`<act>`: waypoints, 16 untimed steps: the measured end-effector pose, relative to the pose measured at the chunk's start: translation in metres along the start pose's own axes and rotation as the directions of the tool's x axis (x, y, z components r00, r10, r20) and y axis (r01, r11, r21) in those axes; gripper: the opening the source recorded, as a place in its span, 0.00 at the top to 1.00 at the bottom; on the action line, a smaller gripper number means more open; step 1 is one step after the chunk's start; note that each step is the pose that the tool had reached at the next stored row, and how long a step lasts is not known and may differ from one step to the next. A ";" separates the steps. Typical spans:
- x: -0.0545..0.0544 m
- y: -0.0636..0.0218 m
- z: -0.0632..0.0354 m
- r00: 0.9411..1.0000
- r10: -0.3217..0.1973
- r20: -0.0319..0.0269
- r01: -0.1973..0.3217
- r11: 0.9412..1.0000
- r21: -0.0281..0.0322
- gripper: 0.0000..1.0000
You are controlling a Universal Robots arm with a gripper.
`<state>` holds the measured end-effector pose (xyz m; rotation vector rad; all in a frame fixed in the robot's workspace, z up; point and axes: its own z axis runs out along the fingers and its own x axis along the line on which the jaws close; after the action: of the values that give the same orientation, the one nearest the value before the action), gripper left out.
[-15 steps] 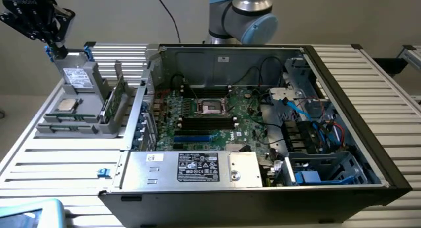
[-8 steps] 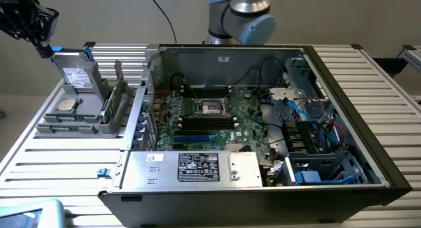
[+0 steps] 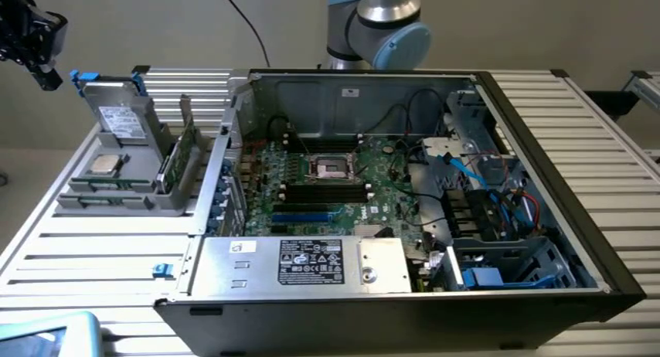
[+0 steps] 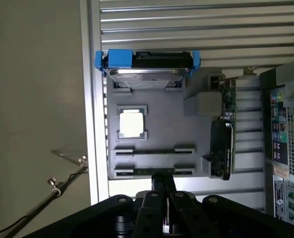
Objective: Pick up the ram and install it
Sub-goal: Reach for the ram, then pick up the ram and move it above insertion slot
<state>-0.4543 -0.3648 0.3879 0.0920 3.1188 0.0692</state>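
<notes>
Here the gripper (image 4: pixel 161 178) hangs over the near end of the grey holder (image 4: pixel 169 124), fingers drawn together with nothing between them. The ram (image 3: pixel 103 185) lies in a slot of that holder on the counter (image 3: pixel 93 253), below the gripper and apart from it, just beside the processor chip (image 4: pixel 132 124) and outside the open computer case (image 3: pixel 351 102).

One computer case (image 3: pixel 351 102), one holder (image 4: pixel 186 129), one drive (image 4: pixel 144 77), one processor chip (image 4: pixel 132 124), two rams (image 3: pixel 103 185), one expansion card (image 4: pixel 221 148)
</notes>
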 end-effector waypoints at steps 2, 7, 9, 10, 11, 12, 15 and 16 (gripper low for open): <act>0.000 0.0000 0.0000 1.000 0.000 0.000 0.000 1.000 0.000 0.89; 0.000 0.0000 0.0000 1.000 0.000 0.000 0.000 1.000 0.000 0.89; 0.000 0.0000 0.0000 1.000 0.000 0.000 0.000 1.000 0.000 0.89; 0.000 0.0000 0.0000 1.000 0.000 0.000 0.000 1.000 0.000 0.89; 0.000 0.0000 0.0000 1.000 0.000 0.000 0.000 1.000 0.000 0.89; 0.000 0.0000 0.0000 1.000 0.000 0.000 0.000 1.000 0.000 0.89; 0.000 0.0000 0.0000 1.000 0.000 0.000 0.000 1.000 0.000 0.89; 0.000 0.0000 0.0000 1.000 -0.001 0.000 0.001 1.000 0.000 0.89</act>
<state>-0.4544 -0.3648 0.3879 0.0909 3.1188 0.0692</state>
